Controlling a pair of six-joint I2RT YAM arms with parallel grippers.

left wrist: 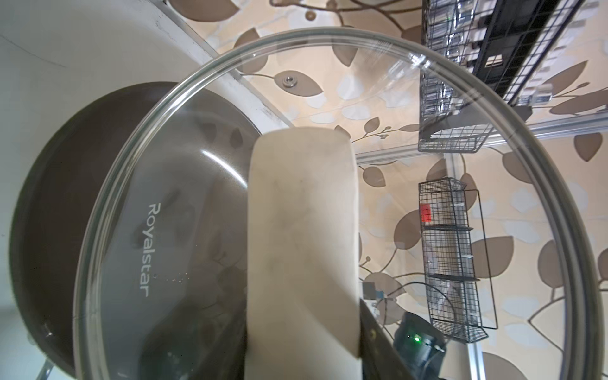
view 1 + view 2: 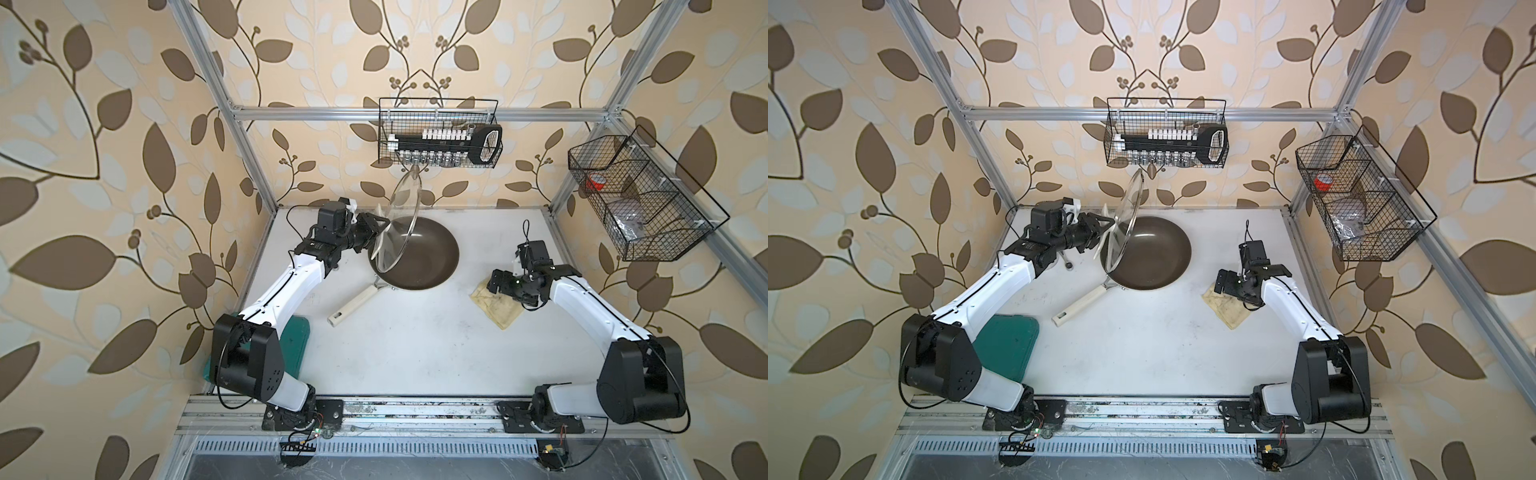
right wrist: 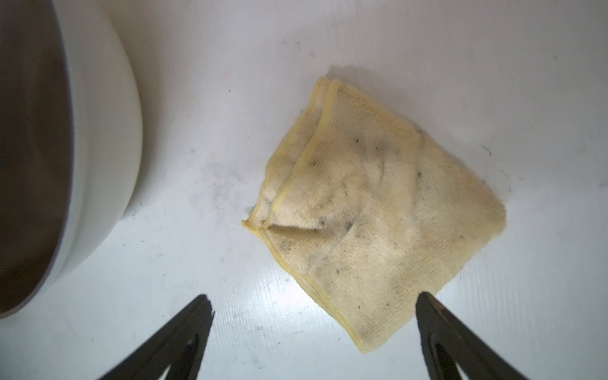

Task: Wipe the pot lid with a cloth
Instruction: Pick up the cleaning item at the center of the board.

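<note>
**Lid up on edge, cloth flat on the worktop**

Clamped on the cream bar handle (image 1: 302, 230) of the pot lid (image 2: 400, 216) — left gripper (image 2: 379, 226), fingers (image 1: 375, 332) pressed tight against the bar, arm reaching in from the near left. Raised at the far left-centre of the worktop (image 2: 415, 353) and stood almost on edge, underside facing right, metal rim leaning over the left side of the dark frying pan (image 2: 428, 257). Cannot tell whether the lower rim touches the pan. Through the glass in the left wrist view: the pan's bowl and a printed brand name.

Lying flat on the right part of the worktop, just right of the pan and apart from it — the cloth (image 3: 378, 204), folded into a rough square, pale yellow, speckled with dark stains. Poised over its far-left corner, the right gripper (image 3: 312, 306), fingers (image 3: 437, 329) spread wide and holding nothing. One fingertip at the cloth's edge in the right wrist view, its twin over bare worktop.

Elsewhere: pan's cream handle pointing to the near left, green flat case (image 2: 1007, 345) partly under the left arm, far wire basket (image 2: 386, 124) on the back wall, side wire basket (image 2: 673, 232) on the right.
</note>
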